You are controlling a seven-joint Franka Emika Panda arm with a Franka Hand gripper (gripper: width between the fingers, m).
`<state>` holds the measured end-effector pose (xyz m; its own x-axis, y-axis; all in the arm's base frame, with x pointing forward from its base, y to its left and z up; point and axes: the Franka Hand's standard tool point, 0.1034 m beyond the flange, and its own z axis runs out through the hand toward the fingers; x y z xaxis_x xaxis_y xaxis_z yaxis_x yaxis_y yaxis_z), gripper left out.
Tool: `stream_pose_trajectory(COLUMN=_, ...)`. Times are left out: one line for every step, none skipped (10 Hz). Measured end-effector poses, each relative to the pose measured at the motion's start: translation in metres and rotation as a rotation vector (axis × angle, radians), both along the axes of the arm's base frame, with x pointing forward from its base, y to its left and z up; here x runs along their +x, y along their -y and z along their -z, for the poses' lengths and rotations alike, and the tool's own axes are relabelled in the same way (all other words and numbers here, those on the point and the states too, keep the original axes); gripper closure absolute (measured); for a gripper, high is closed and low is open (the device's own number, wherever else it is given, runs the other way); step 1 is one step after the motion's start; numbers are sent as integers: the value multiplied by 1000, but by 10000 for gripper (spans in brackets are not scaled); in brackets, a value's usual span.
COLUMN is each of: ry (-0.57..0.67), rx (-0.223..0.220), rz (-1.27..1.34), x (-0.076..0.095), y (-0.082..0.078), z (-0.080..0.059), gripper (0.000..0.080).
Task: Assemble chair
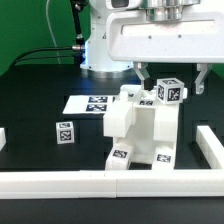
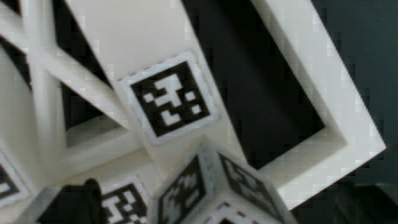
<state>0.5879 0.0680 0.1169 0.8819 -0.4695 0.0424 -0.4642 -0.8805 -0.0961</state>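
Wide open, that pincer (image 1: 172,87): its fingers (image 1: 141,76) stand clear on either side of the tagged block (image 1: 169,91) atop the chair (image 1: 138,128), gripping nothing. The half-built chair stands on the dark tabletop (image 1: 35,95), close to the white rail (image 1: 60,183) along the near edge. The marker board (image 1: 92,103) lies just behind it, and a loose tagged cube (image 1: 65,131) sits apart, toward the exterior view's left.

Glossy white arm (image 1: 100,45), thick and rounded. The gripper (image 1: 173,88) is a boxy white housing with two slim grey fingers (image 1: 143,78) at six o'clock.
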Motion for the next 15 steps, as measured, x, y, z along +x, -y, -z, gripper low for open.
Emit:
stream_pose_trajectory(ry=6, rx=-37, rz=-195, x=0, y=0, z=2, gripper=150)
stream_pose_trajectory(ry=8, rx=-54, rz=-298, x=-1, y=-1, z=3, gripper=150)
stream_pose_trajectory(ry=5, rx=-46, rz=-233, x=-1, y=-1, z=3, gripper=150)
stream_pose_trajectory(ry=5, rx=-47, rz=-233, x=-1, y=0, z=3, gripper=271)
stream_pose_trajectory(ry=4, rx=-44, rz=-211, x=-1, y=-1, z=3, gripper=407)
stream_pose_trajectory(ry=-11, rx=-32, rz=-109, x=-3, y=-2, z=4, gripper=407)
stream_pose_trajectory(ry=-18, rx=-27, rz=-47, x=-4, y=-2, z=4, gripper=515)
stream_pose_trajectory(ry=-22, rx=-24, rz=-8, x=-4, y=-2, z=5, gripper=515)
stream_pose_trajectory(ry=-27, rx=-18, rz=74, x=-5, y=-3, z=5, gripper=515)
stream_pose_trajectory(ry=-31, rx=-13, rz=144, x=-5, y=-3, z=5, gripper=515)
stream_pose_trajectory(ry=-34, rx=-8, rz=200, x=-5, y=-3, z=5, gripper=515)
stream_pose_trajectory(ry=-38, rx=-2, rz=283, x=-5, y=-4, z=5, gripper=515)
stream_pose_trajectory(ry=-41, rx=3, rz=351, x=-5, y=-4, z=5, gripper=515)
stream_pose_trajectory(ry=-44, rx=9, rz=408, x=-5, y=-4, z=5, gripper=515)
stream_pose_trajectory(ry=-54, rx=33, rz=587, x=-4, y=-6, z=5, gripper=515)
